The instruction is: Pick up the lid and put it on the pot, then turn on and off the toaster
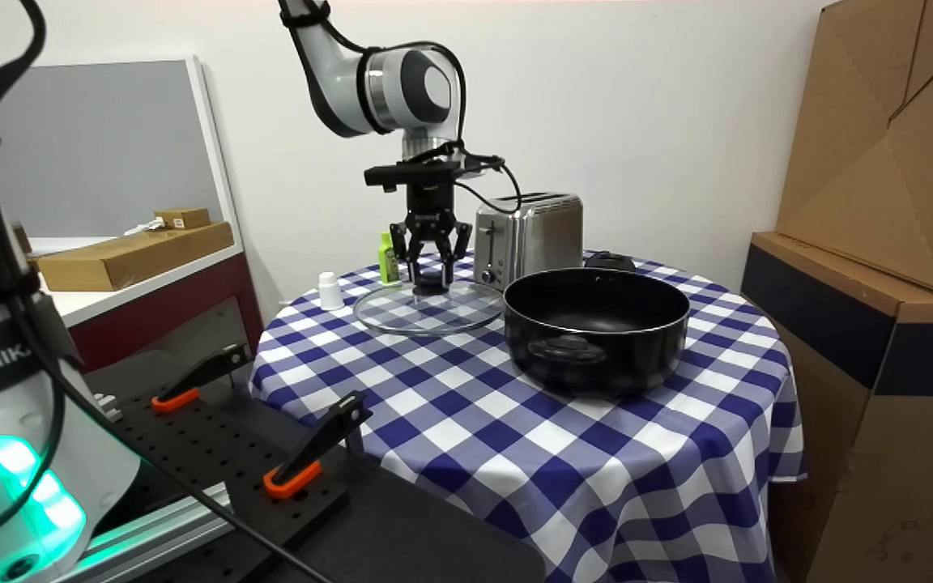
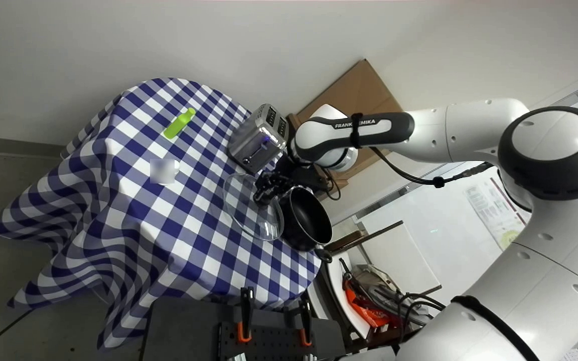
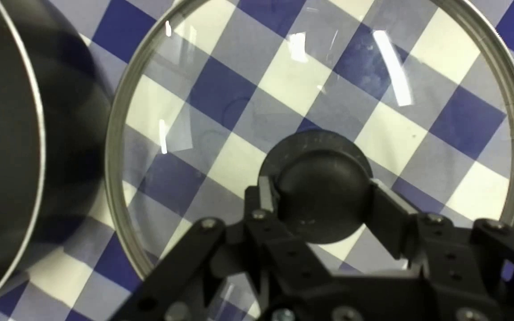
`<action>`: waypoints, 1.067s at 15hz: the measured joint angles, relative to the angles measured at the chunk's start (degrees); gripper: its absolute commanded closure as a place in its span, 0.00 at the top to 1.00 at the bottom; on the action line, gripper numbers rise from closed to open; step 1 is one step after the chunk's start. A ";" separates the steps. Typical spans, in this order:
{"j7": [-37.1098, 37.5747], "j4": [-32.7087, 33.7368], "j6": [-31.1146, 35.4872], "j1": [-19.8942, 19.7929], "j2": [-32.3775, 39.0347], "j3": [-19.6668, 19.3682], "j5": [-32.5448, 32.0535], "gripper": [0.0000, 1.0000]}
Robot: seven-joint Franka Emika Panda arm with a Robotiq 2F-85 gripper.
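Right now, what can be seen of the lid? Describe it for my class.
The lid is round, clear glass with a metal-looking rim, bright reflections and a black central knob. Roughly level, knob up, it is close beside the pot, over the checked tablecloth; whether it touches the pot is unclear. The claw flanks the knob, apparently gripping it.

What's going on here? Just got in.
A white-and-black robot arm is handling a round, transparent glass lid with a metal rim; its fingers look closed on the lid's round black knob. The lid is beside the wide, round black pot, which stands uncovered. I can't tell whether the lid rests on the blue-and-white checked tablecloth or hangs just above it. The boxy silver metal toaster stands nearby, apart from the fingers.
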 measured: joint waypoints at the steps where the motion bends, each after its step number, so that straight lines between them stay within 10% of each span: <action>1: -0.87 -0.43 -1.48 -0.02 -2.10 0.17 0.00 0.26; 9: -9.30 -2.62 -9.48 -1.26 -19.22 1.08 4.50 0.26; 16: -9.42 -4.55 -9.89 -5.96 -23.59 -5.46 3.52 0.26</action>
